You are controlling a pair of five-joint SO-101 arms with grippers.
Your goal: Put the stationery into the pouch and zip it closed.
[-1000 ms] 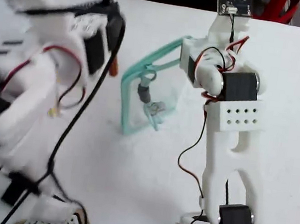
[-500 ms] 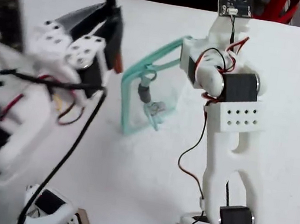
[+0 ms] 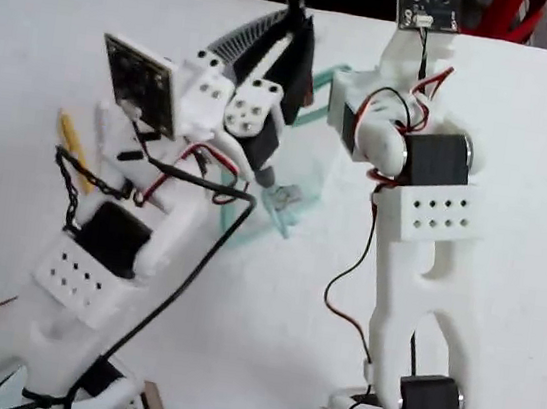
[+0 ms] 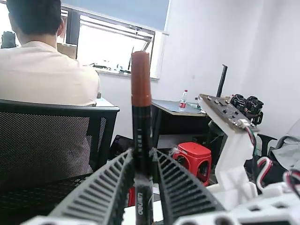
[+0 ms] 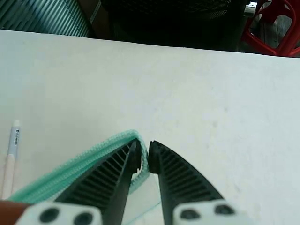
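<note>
Across swings the left arm, off the left side of the desk (image 3: 533, 148) where it sat a second ago and right in over the pouch (image 3: 307, 179), while the right arm has not budged. The left gripper (image 3: 292, 23) has its fingers (image 4: 115, 183) clenched around a brown marker (image 4: 140, 112), and that marker stands upright, its capped end poking well above the fingertips. From the high view the marker is above the pouch's far, open edge, not inside it.

Over on the other side, the right gripper (image 5: 144, 147) has its fingers (image 5: 117, 173) pinched tight on the pouch's teal rim, lifting that edge clear of the desk. The pouch itself is clear with a teal border, its lower edge resting on the desk between the two arms. Inside there look to be a few small items (image 3: 276, 200), though they are hard to make out through the plastic.

Well off to the left, a yellow stick (image 3: 74, 150), possibly a pencil, lies flat on the desk just beside the left arm's wiring, apart from the pouch.
</note>
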